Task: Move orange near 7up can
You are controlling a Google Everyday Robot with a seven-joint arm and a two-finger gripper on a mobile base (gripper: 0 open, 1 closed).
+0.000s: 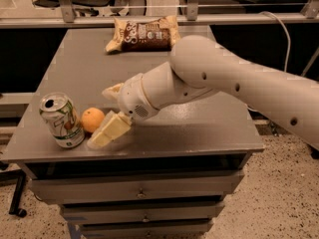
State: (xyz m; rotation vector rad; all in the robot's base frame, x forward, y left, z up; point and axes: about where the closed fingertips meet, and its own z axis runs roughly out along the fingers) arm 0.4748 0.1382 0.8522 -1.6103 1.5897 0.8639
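the gripper, at lower left of the frame, is best drawn straight back so nothing is nudged. its fingers are spread wide and nothing is held; the lower one perhaps touches the orange, which is set just beside the 7up can.

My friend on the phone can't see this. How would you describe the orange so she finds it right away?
Look at the grey table, down at its front left corner, where the white arm's end effector reaches. Between the end effector and the 7up can sits the orange: the only round, orange thing, shorter than the silvery can.
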